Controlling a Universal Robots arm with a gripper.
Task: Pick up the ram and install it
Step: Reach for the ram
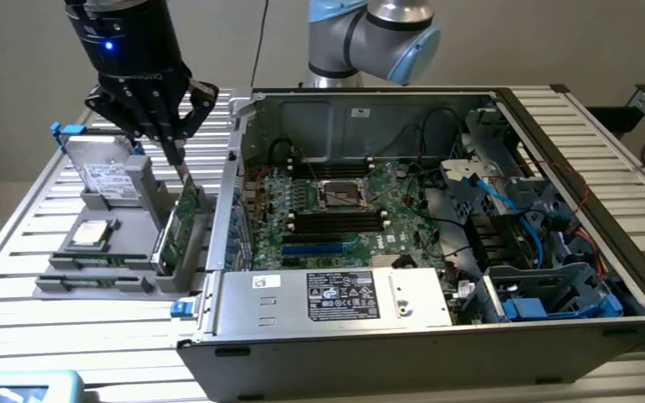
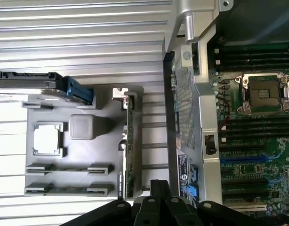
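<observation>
My gripper (image 1: pixel 175 164) hangs shut, with nothing between its fingers, over the grey parts holder (image 1: pixel 121 220) at the exterior view's left. Its dark fingertips (image 2: pixel 158 186) sit just above the top edge of a broad green card (image 1: pixel 185 220) standing upright in the holder, seen edge-on as a card (image 2: pixel 129 146) in the wrist view. The ram (image 1: pixel 91 262) is a slim green stick lying in a slot at the holder's front; in the wrist view the ram (image 2: pixel 65 190) lies apart from the fingers.
An open computer case (image 1: pixel 591 168) fills the middle and right, with its motherboard (image 1: pixel 334 220) and long black memory slots (image 2: pixel 255 126) around the CPU socket (image 2: pixel 264 93). The holder also carries a hard drive (image 1: pixel 104 172) and a CPU chip (image 1: pixel 93 233). A slatted metal table (image 1: pixel 9 269) lies beneath.
</observation>
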